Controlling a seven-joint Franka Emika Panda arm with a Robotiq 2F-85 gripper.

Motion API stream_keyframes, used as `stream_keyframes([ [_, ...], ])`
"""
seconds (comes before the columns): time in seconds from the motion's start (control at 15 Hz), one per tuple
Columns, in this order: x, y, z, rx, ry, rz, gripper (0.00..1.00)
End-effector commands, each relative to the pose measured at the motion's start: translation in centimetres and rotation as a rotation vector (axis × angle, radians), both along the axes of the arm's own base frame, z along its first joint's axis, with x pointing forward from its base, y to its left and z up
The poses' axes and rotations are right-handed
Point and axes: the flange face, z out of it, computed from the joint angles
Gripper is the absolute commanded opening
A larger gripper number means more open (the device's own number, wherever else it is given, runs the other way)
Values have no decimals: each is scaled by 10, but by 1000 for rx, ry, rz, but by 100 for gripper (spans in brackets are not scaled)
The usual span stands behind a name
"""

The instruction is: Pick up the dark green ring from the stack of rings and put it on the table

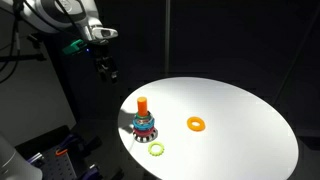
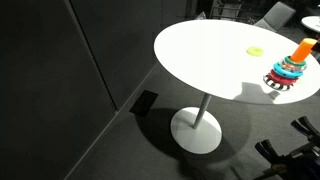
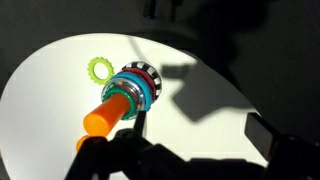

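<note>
The toy stack of rings [image 1: 143, 121], an upright orange peg with red and teal rings piled round its foot, stands on the large round white-topped table [image 1: 235, 105] near the rim. In the wrist view the lowest band of that stack is a dark ring with pale marks; the small green ring is higher up, still on the peg above the teal one. A pale yellow-green toothed ring [image 1: 156, 149] lies flat just beside the stack, towards the table edge. A small orange doughnut ring [image 1: 197, 124] lies flat further from the stack, towards the table's middle. The black robot gripper [image 1: 105, 69] hangs well above the stack and to one side, touching nothing. Its fingers are only dark shapes, but they stand wide open and hold nothing.
</note>
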Motion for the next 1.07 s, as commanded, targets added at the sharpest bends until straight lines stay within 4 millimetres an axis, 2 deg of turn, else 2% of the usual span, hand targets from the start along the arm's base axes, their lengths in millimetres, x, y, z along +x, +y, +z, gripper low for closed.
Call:
stream_keyframes([
  [0.0, 0, 0, 0, 0, 1, 0, 100],
  [0.33, 0, 0, 0, 0, 1, 0, 100],
  [0.53, 9, -6, 0, 1, 0, -13, 100],
  [0.8, 19, -24, -2, 31, -13, -51, 100],
  [1.0, 29, -46, -5, 63, -43, -100, 100],
])
